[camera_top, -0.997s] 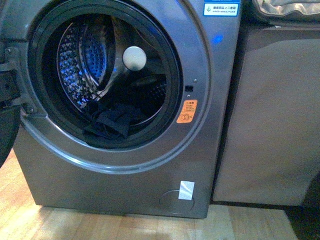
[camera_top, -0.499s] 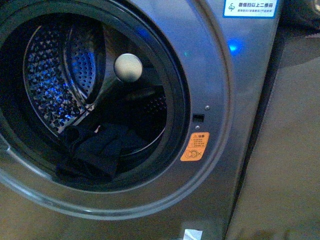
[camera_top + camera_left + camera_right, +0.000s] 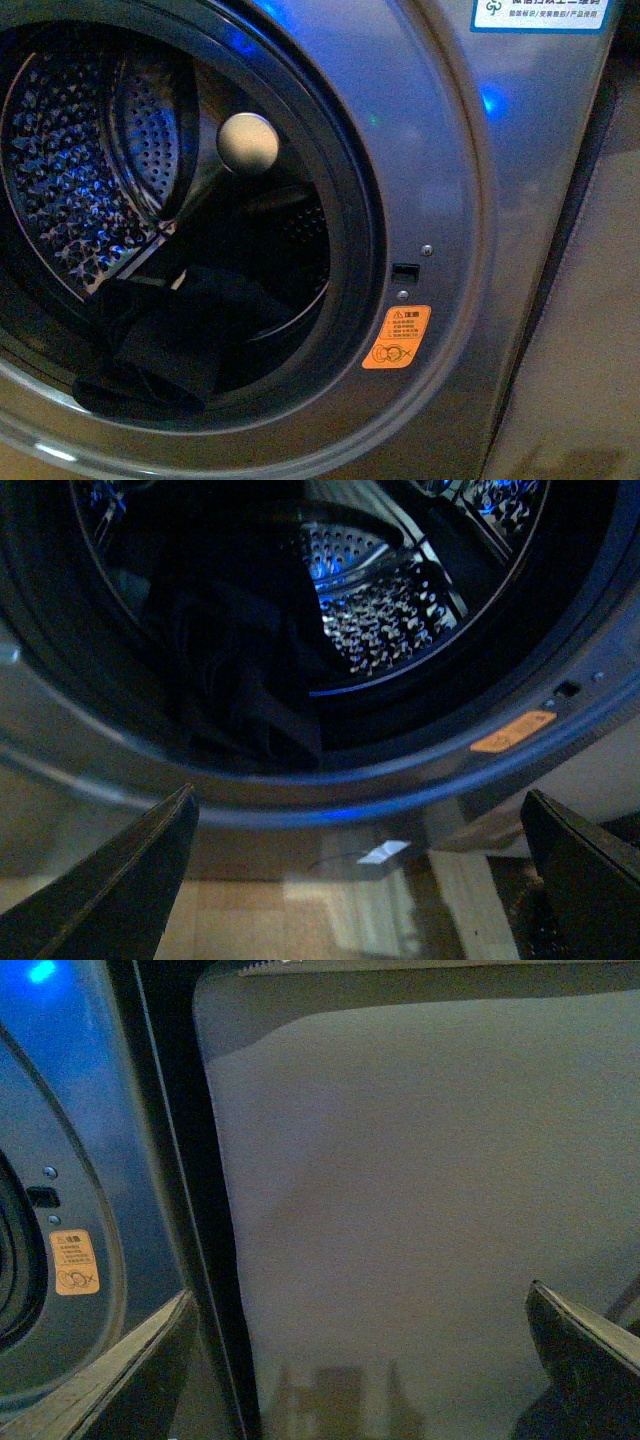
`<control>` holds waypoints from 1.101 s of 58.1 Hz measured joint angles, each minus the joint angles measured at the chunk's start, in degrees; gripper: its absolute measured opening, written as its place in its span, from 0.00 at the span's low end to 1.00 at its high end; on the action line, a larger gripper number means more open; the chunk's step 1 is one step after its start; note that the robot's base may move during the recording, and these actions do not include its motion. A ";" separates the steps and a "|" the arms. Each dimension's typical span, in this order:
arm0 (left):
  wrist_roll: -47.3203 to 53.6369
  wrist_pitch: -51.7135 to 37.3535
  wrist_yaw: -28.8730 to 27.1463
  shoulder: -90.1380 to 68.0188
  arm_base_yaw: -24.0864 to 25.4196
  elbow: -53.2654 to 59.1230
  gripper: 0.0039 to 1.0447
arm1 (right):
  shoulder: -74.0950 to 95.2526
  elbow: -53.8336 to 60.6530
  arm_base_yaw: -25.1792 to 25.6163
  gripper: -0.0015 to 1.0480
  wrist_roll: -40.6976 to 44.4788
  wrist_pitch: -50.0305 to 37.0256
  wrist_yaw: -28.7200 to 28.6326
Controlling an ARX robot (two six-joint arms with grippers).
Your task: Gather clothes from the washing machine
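Clothes (image 3: 165, 340) heaped dark, low in the perforated drum (image 3: 60, 170) of the washing machine (image 3: 440, 180), just behind its rim. Left gripper (image 3: 355, 795) spread wide, empty, before that opening. Right gripper (image 3: 360, 1290) spread wide, empty, facing a beige panel (image 3: 420, 1210).

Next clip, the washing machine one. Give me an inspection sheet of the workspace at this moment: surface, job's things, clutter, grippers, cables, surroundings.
Surface: pale wooden floor below the machine.
Job's things: grey washing machine, porthole open to view; dark clothes lying limp at the bottom of the perforated drum, near its front rim.
Clutter: nothing seen.
Grippers: left gripper open and empty, outside the porthole, facing the clothes; right gripper open and empty, facing the grey panel.
Cables: nothing seen.
Surroundings: the grey panel stands beside the machine; orange sticker and blue light on the machine's front.
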State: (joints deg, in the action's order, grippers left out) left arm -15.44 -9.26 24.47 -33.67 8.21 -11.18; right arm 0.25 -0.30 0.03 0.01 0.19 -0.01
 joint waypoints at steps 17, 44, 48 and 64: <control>4.81 -17.53 -7.30 -36.46 -8.57 -17.27 0.94 | 0.00 0.00 0.00 0.93 0.00 0.00 -0.04; 14.03 -16.24 -10.49 -63.56 -16.04 -38.51 0.94 | 0.00 0.00 0.00 0.93 0.00 0.00 -0.04; 15.65 -15.61 -11.06 -66.47 -16.11 -41.09 0.94 | 0.00 0.00 0.00 0.93 0.00 0.00 -0.04; 21.38 -11.21 -14.08 -77.96 -15.76 -51.32 0.94 | 0.00 0.00 0.00 0.93 0.00 0.00 -0.04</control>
State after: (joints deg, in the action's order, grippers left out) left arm 5.93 -20.47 10.39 -111.63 -7.55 -62.50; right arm 0.25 -0.30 0.03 0.01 0.19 -0.05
